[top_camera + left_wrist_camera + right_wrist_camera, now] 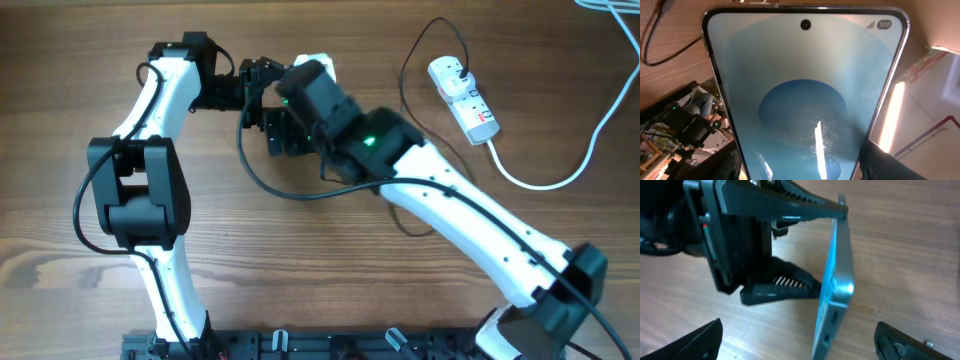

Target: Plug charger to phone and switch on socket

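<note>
The phone [805,95] has a cyan screen and fills the left wrist view, upright between the fingers of my left gripper [800,167], which is shut on its sides. In the right wrist view the phone [836,287] shows edge-on, port end towards the camera. My right gripper [802,342] is open and empty, one finger on each side of that end without touching it. The charger's black cable [262,178] loops over the table to its white plug head [450,72] in the socket [470,105]. The connector tip is hidden.
The socket's thick white cord [590,140] curves off at the right edge. Both arms meet at the upper middle of the wooden table [60,230], where the right wrist [315,95] covers the phone from above. A stretch of black cable [660,47] lies behind the phone.
</note>
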